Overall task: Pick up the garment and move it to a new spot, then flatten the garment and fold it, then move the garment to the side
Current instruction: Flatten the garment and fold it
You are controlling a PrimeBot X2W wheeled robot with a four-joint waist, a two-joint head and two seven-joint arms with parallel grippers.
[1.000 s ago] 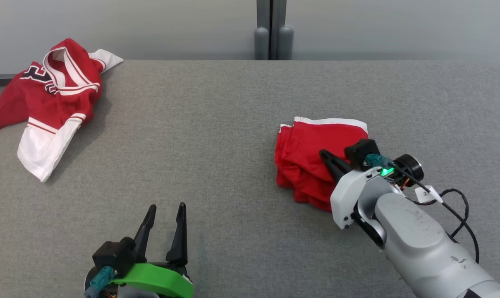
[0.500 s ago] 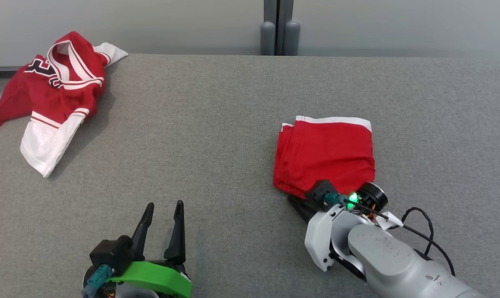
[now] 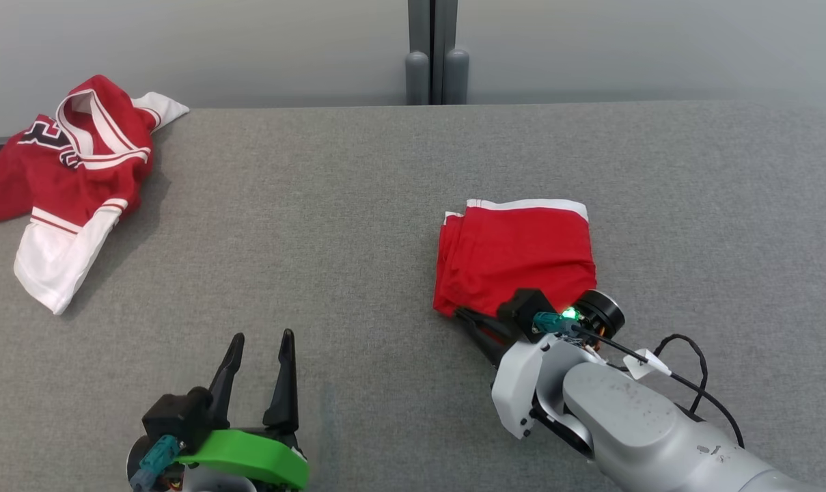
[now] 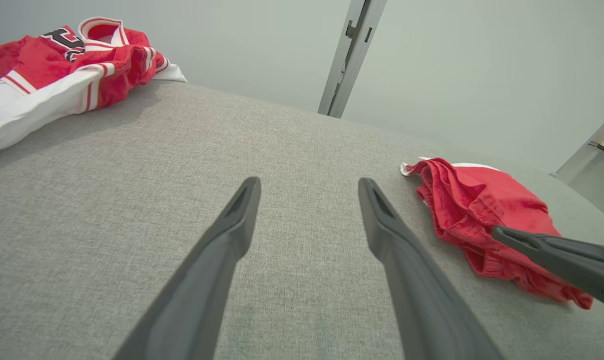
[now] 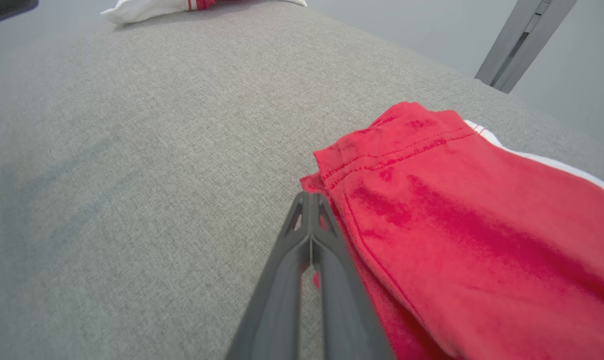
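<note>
A: Item one?
B: Red garment [image 3: 515, 256], folded, with a white band [image 3: 529, 203] along its far side. It lies flat on the grey padded surface [image 3: 331, 205], right of centre, about midway between the far and near edges.
A: Tool at it?
B: Right gripper [image 3: 464, 316], fingers pressed together, tips at the garment's near-left corner. Cannot tell whether any cloth is pinched.
A: Other tool?
B: Left gripper [image 3: 261, 336], fingers spread wide, holding nothing, by the near edge, left of centre.
A: Remainder?
B: Red-and-white jersey [image 3: 71, 178], crumpled, at the far-left corner, well apart from the garment.
</note>
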